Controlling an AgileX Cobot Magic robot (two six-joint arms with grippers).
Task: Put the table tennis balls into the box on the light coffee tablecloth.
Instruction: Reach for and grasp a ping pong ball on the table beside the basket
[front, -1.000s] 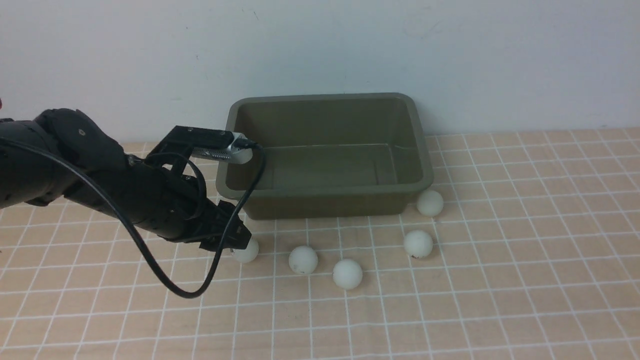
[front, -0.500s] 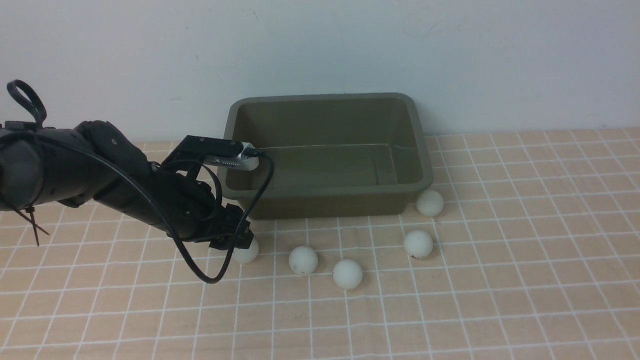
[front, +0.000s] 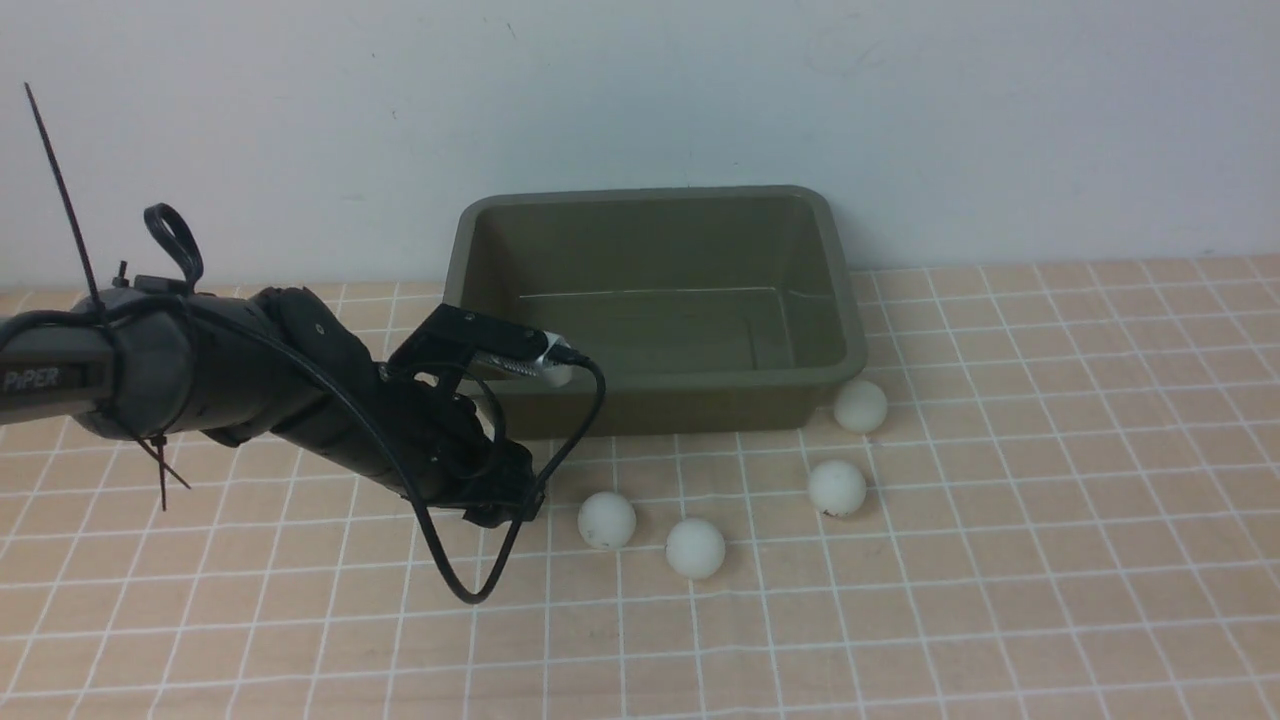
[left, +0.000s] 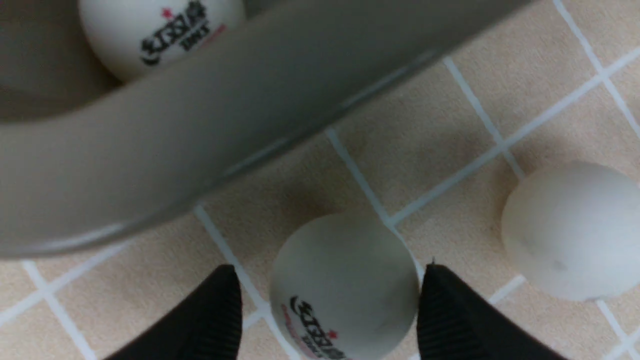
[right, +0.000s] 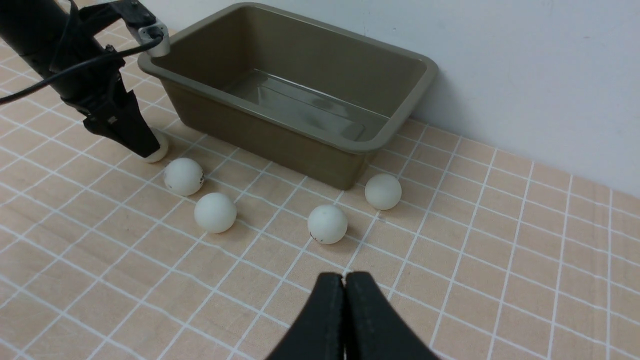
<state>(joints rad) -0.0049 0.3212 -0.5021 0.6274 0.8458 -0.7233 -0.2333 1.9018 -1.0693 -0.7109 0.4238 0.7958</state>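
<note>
A light peach-beige tablecloth (front: 1000, 600), gridded with thin white lines, is covering the whole work surface. A rectangular olive-green plastic box (front: 650, 405) with rounded corners and a flared rim is standing on its far side. The black left arm (front: 200, 380) is reaching in low from the robot's left, its left gripper (left: 330, 272) pointing down at the cloth just in front of the box's near left corner. Its jaws are standing wide apart, straddling a small matte white table tennis ball (left: 345, 285) with a dark logo. That ball is resting on the cloth, one finger close against it and the other leaving a gap, so nothing is being clamped. The right gripper (right: 344, 277) is hanging above the cloth well apart from the box, its black fingers pressed together on nothing. Four more white balls are lying on the cloth in front of the box: two (front: 607, 520) (front: 695, 548) near the middle, one (front: 836, 487) further right, and one (front: 860, 405) just beside the near right corner. A sixth ball (left: 160, 35), logo showing, is sitting inside the box near the left gripper.
</note>
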